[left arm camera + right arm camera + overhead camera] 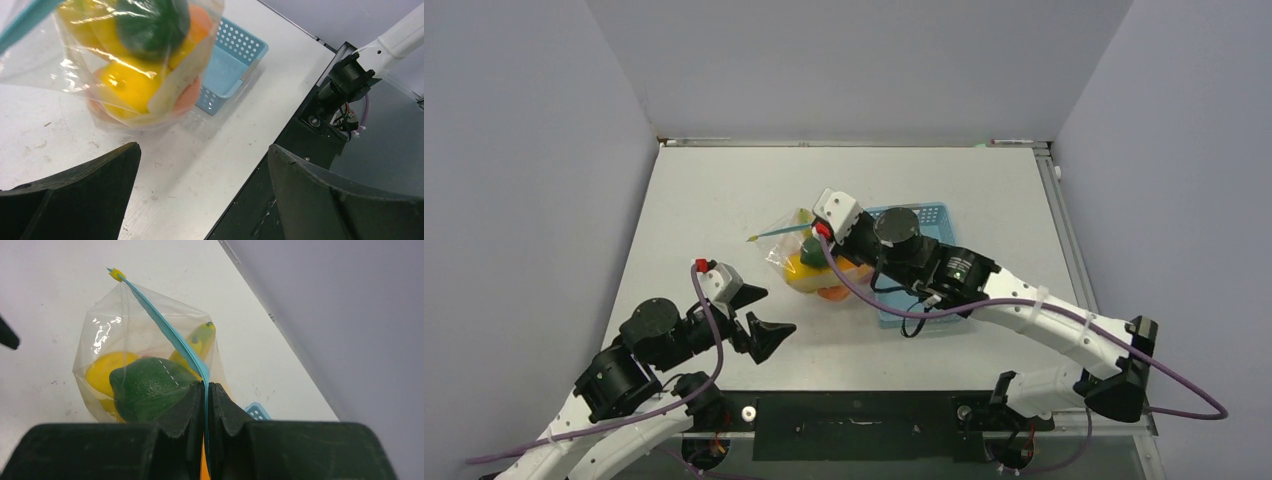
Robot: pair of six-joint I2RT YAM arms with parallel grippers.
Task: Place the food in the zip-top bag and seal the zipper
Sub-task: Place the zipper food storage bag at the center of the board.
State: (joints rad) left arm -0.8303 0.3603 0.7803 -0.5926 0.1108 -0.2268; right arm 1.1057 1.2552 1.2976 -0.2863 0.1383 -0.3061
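Standing by the desk (724, 190), I see the zip-top bag (796, 252) hanging in the air above the middle of it, just left of a light-blue lattice basket (929, 214). The bag is clear, thin and crinkled, with bright glare spots on its skin, and it bulges with glossy toy fruit: a dark green lime (147, 390) pressed to the front, a yellow lemon (102, 371) beside it, a banana (201, 336) with a greenish tip poking up behind, and an orange (199, 24) at the back. The teal-blue zipper (165, 322) runs along the mouth as one thin straight strip, rising at a slant to a small yellow tab (116, 274) at its far end. A short white dashed line shows on the plastic just below the strip. The right arm's fingers (192, 405) are pressed together on the near end of the zipper, the strip caught between them. The left arm's fingers (85, 195) stand wide apart with nothing between them, high over the desk near its front left, well apart from the bag.
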